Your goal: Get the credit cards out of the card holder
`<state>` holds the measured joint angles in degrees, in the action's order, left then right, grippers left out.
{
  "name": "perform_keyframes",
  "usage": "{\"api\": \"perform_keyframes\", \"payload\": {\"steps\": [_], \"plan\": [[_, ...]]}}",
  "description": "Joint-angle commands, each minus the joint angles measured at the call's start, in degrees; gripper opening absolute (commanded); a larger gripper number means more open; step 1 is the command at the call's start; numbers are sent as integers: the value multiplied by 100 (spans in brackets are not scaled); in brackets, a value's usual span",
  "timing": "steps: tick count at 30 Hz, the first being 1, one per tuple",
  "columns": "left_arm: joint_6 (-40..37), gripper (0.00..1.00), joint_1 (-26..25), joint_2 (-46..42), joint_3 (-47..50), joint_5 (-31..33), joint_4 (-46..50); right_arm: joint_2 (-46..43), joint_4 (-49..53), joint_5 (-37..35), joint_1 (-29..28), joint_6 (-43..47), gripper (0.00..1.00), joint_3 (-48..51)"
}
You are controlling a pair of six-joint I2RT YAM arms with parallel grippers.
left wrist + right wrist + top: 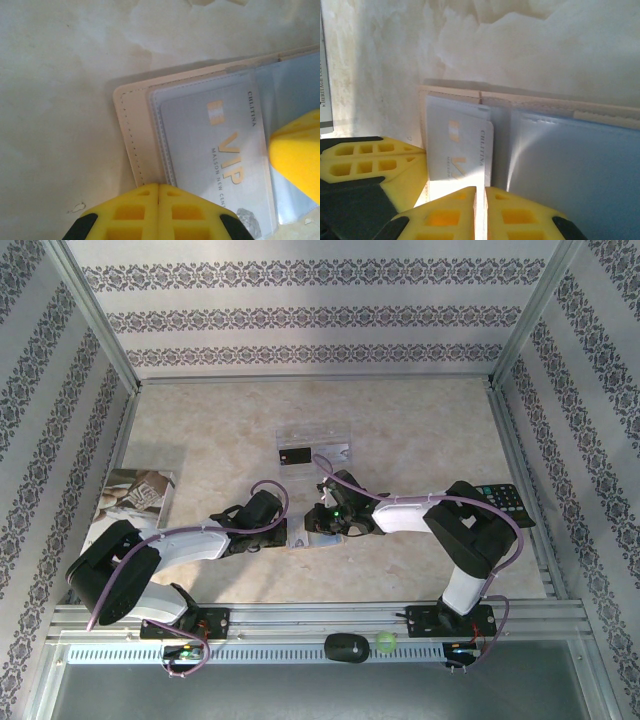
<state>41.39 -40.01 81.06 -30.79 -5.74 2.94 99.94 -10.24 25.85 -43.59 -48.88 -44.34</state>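
Observation:
The card holder (325, 539) lies open and flat on the table between my two grippers, tan rim (132, 130) outward and clear blue-grey sleeves (570, 170) up. A pale credit card (220, 150) with gold VIP lettering sits in the left sleeve. My left gripper (158, 186) is shut, its tips at the holder's left edge. My right gripper (480, 189) is shut to a thin slit on the long edge of the pale card (460, 145). A black credit card (295, 455) lies in the clear tray (335, 445) farther back.
A printed booklet (135, 495) lies at the left, a black keypad device (505, 502) at the right. A black mouse (346, 647) and a green ball (386, 643) sit on the front rail. Patterned walls enclose three sides.

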Motion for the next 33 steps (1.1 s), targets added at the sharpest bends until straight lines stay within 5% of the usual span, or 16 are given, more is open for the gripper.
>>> {"api": "perform_keyframes", "payload": {"steps": [1, 17, 33], "plan": [[-36, 1, 28, 406, 107, -22, 62, 131, -154, 138, 34, -76, 13, 91], [-35, 0, 59, 368, 153, -58, 41, -162, 60, -222, 42, -102, 22, 258], [-47, 0, 116, 341, 203, -88, 43, -122, 88, -140, 35, -72, 19, 136]]}}
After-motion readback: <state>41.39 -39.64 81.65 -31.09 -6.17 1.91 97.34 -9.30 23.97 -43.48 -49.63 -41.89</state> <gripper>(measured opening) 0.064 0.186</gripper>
